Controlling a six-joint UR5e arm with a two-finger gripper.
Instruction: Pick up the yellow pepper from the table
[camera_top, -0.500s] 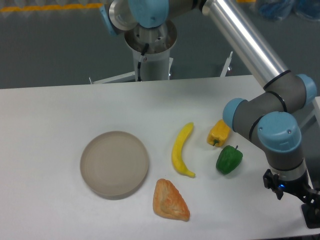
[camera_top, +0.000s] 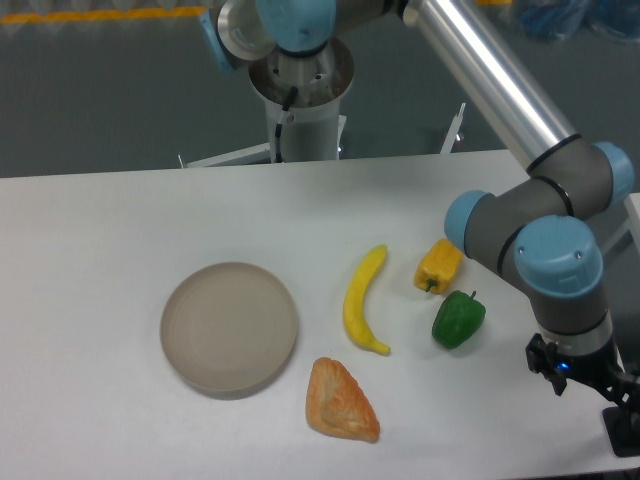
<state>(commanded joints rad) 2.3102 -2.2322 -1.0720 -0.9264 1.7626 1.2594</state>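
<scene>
While gripper (camera_top: 620, 420) state unclear, yellow pepper (camera_top: 438, 266) sits between banana (camera_top: 364, 298), green pepper (camera_top: 458, 319).

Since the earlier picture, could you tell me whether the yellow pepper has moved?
No. The yellow pepper lies where it was, just up-left of the green pepper.

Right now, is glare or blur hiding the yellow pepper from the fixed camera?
Fixed camera: even, soft lighting, no glare on the yellow pepper; it looks slightly soft but readable, with faint shadows on the table. The end effector is cut off at the frame's corner.
</scene>
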